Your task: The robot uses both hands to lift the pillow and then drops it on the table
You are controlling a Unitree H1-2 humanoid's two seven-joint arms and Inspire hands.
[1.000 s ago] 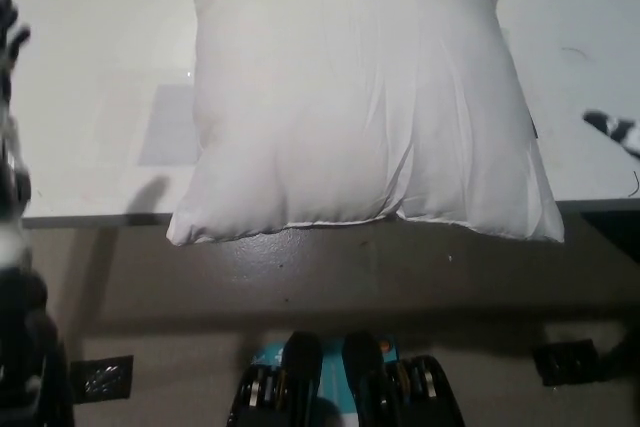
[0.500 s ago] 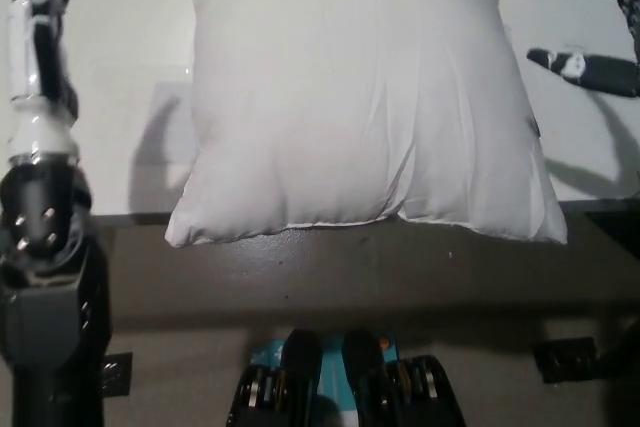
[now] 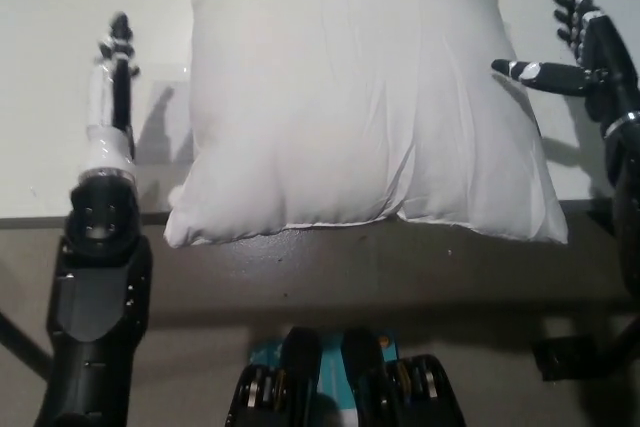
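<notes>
Pillow [image 3: 360, 97] lies flat on the white table [image 3: 60, 67], its near edge hanging over the table's front edge at 6 o'clock. At its 9 o'clock we hold our left hand [image 3: 112, 72], fingers straight, holding nothing. At 3 o'clock our right hand [image 3: 585, 47] hovers, fingers spread, just beside the pillow.

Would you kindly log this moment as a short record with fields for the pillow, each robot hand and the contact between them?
pillow: large white square fabric pillow lying flat on the white table, near edge overhanging
left robot hand: white, beside the pillow's left edge, edge-on, grip unclear
right robot hand: black, fingers apart, beside the pillow's right edge
contact: neither holds the pillow
lift: not yet begun
</notes>
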